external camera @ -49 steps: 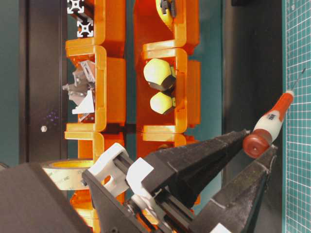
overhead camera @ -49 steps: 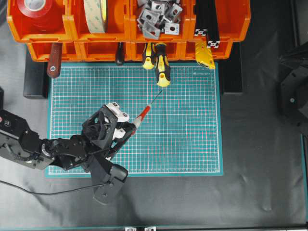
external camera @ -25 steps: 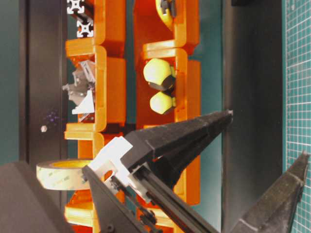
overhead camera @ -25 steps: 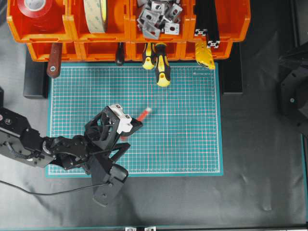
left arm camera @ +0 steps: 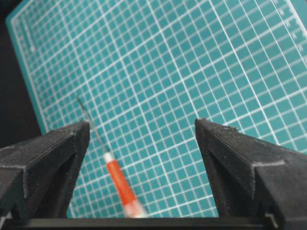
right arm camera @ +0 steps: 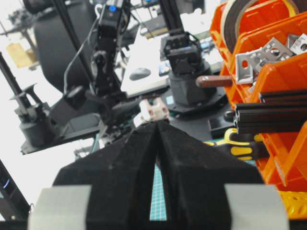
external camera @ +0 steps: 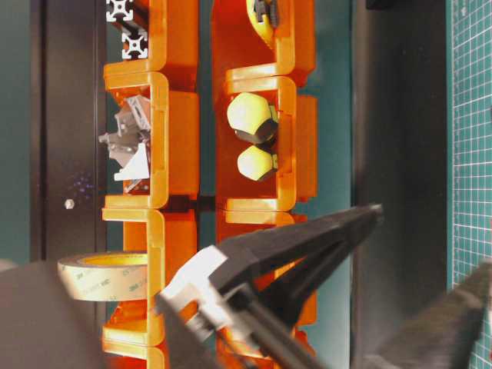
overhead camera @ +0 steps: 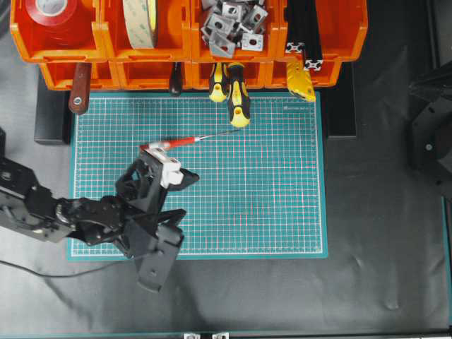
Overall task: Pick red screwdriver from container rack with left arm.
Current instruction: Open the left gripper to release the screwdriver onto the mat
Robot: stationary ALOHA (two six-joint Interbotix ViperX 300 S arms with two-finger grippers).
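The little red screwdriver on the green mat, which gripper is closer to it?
Left. The left gripper hangs open just beside the red screwdriver; the right gripper sits shut, far off at the mat's side.

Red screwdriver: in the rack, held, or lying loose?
Lying loose. The red screwdriver lies flat on the green mat; the left gripper is open, empty.

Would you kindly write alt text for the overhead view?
A red screwdriver lies loose on a green cutting mat, just beyond the open left gripper. Orange bins line the mat's far edge.
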